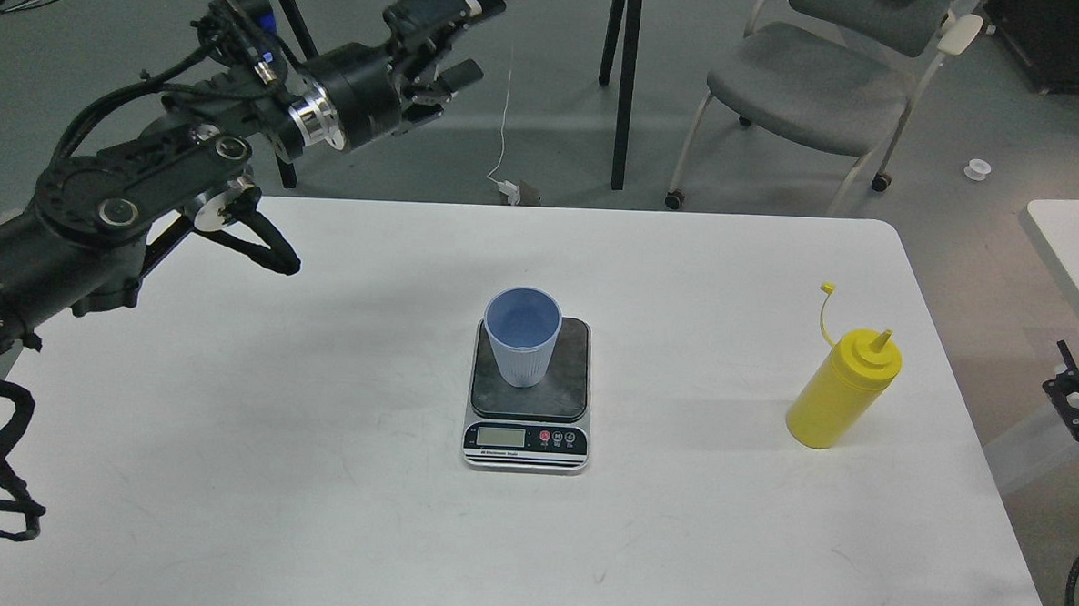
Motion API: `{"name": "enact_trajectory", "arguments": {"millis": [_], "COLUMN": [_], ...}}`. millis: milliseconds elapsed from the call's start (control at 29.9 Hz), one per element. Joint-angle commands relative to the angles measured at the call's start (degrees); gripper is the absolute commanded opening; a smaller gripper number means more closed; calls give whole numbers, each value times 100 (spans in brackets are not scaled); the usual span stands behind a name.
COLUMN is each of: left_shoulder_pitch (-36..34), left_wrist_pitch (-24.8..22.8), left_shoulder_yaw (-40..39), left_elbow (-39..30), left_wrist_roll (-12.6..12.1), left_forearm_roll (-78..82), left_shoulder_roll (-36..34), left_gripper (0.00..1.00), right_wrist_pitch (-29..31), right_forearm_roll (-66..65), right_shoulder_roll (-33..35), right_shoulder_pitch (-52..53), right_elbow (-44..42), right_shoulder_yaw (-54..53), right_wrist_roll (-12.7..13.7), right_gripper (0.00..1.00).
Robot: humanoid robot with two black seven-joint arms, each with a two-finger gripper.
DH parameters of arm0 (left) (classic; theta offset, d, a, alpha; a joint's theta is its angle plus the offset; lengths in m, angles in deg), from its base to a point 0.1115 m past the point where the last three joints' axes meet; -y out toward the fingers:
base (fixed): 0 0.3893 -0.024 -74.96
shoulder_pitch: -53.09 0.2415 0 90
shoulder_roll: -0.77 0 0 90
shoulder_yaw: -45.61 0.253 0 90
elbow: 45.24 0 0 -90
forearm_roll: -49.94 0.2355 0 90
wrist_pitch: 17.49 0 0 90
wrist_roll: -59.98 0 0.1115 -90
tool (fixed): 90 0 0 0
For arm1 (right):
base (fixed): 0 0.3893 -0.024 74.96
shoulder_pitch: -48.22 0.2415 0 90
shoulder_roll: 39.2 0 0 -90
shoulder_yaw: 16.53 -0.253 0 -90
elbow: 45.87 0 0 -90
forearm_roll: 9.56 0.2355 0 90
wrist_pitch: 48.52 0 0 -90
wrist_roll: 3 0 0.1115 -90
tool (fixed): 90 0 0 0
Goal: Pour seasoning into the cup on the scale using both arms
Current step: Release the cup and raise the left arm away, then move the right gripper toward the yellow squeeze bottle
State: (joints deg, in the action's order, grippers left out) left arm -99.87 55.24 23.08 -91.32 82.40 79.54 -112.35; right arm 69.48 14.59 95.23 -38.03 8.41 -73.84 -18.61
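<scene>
Bottle: yellow plastic squeeze bottle [843, 389] upright, far right of tabletop [313, 475], nearer my right side.
Left hand [441, 53]: raised beyond the table's far edge, a little left of centre, empty, fingers apart.
Right hand: only a black part at the right edge, can't tell.

Big white table [313, 475] fills most of the frame, grey office chair [813, 96] sits upper right, black table legs [624, 79] top center, and a white cable [506, 110] dangles to a plug on the floor.

Scale [529, 403] display digits too small.
</scene>
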Motion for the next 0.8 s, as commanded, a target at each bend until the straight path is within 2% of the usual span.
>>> {"name": "enact_trajectory", "arguments": {"millis": [0, 268, 502, 669, 769], "left_shoulder_pitch": [3, 310, 671, 750, 750], "left_wrist_pitch": [-118, -663, -716, -673, -655], "left_shoulder_yaw": [-216, -1288, -2247, -2265, -2239], "left_elbow": [336, 767, 785, 785, 785], "left_wrist_roll": [0, -88, -791, -818, -818], "left_forearm_roll": [-1593, -3855, -4181, -4181, -4172], "left_shoulder_roll": [19, 19, 264, 476, 511], "left_gripper": [99, 99, 99, 99, 99], "right_wrist_pitch": [0, 0, 0, 0, 0], "right_forearm_roll": [2, 2, -15, -42, -129], "right_shoulder_roll": [127, 250, 241, -21, -705], "right_shoulder_pitch": [-540, -1551, -2518, -2642, -2581], "right_elbow": [592, 1428, 2420, 2632, 2632], "right_shoulder_yaw": [-237, -439, -439, -308, -176], "right_wrist_roll": [-4, -4, -13, -31, -22], "right_gripper": [100, 100, 100, 100, 100]}}
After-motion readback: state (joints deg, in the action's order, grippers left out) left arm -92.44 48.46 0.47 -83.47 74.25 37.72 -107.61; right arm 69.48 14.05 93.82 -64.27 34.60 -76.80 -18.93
